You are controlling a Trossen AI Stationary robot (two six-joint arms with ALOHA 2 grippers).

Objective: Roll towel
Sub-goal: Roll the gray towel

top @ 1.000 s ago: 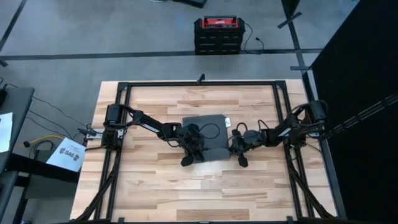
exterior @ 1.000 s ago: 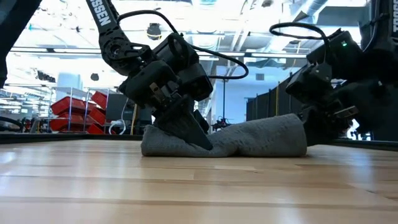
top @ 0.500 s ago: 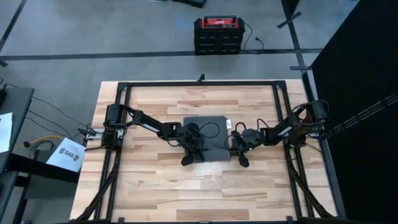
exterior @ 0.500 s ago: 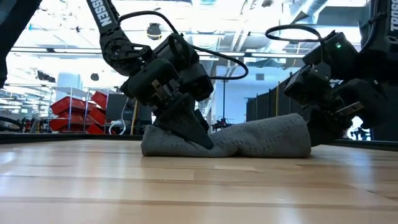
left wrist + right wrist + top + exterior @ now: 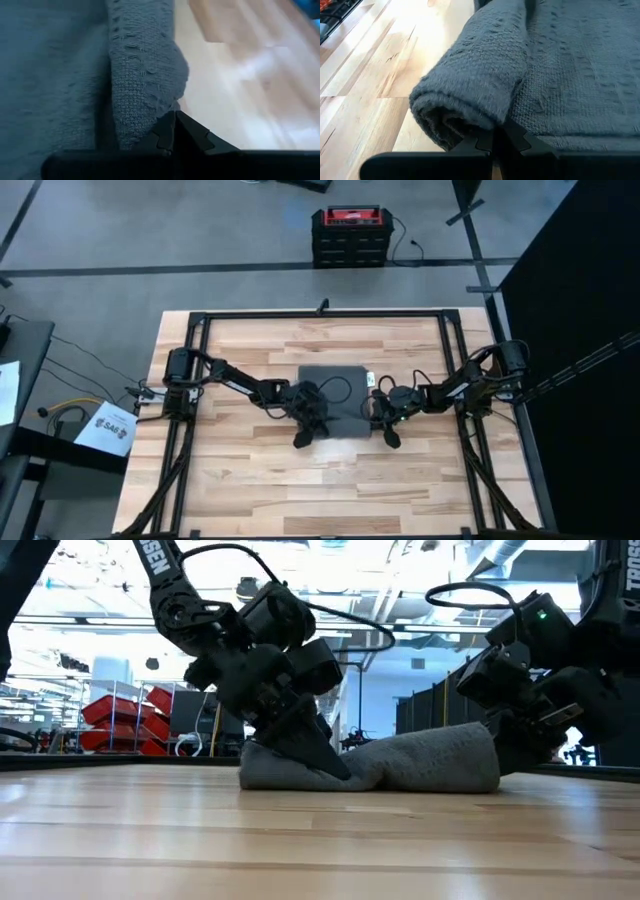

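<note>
At frame centre, left hand [image 5: 304, 434] and right hand [image 5: 388, 434], each pressed together, pinched the towel's [image 5: 336, 388] rolled edge; arm lettering reads "TROSSEN".

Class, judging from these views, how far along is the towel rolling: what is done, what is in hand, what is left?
Done: the near edge of the towel is curled into a short roll. In hand: the left gripper and right gripper grip the roll's two ends. Left: most of the cloth lies flat beyond the roll, unrolled.
</note>
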